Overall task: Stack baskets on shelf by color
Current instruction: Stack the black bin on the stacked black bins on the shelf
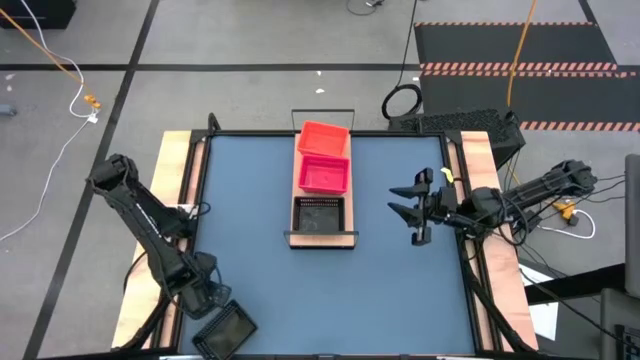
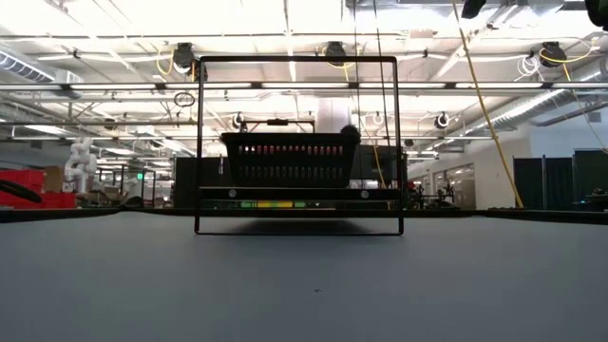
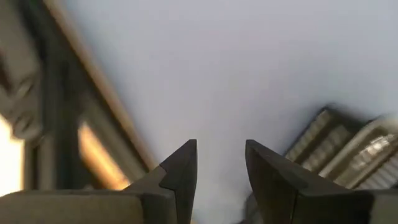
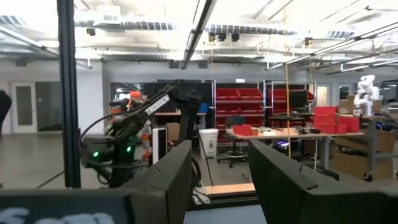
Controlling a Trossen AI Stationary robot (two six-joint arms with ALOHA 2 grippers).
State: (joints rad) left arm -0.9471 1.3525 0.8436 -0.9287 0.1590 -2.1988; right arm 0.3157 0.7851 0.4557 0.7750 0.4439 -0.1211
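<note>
The light-wood shelf (image 1: 322, 239) lies mid-table with three baskets in a row on it: an orange-red basket (image 1: 324, 137) at the far end, a pink-red basket (image 1: 323, 173) in the middle, and a black basket (image 1: 320, 213) at the near end. The low view shows that black basket (image 2: 290, 159) on the shelf inside the wire frame (image 2: 201, 142). A second black basket (image 1: 226, 330) sits flat at the table's near left corner. My left gripper (image 1: 212, 298) (image 3: 221, 146) is open, pointing down beside it, and the basket's mesh wall (image 3: 351, 149) shows just past the fingers. My right gripper (image 1: 395, 200) (image 4: 221, 146) is open and held level, right of the shelf.
Wooden side rails (image 1: 176, 180) run along the table's left and right edges. Bare blue tabletop (image 1: 400, 290) lies between the shelf and the near edge. The left arm (image 1: 150, 215) reaches along the left rail. Cables and a mat lie on the floor beyond the far edge.
</note>
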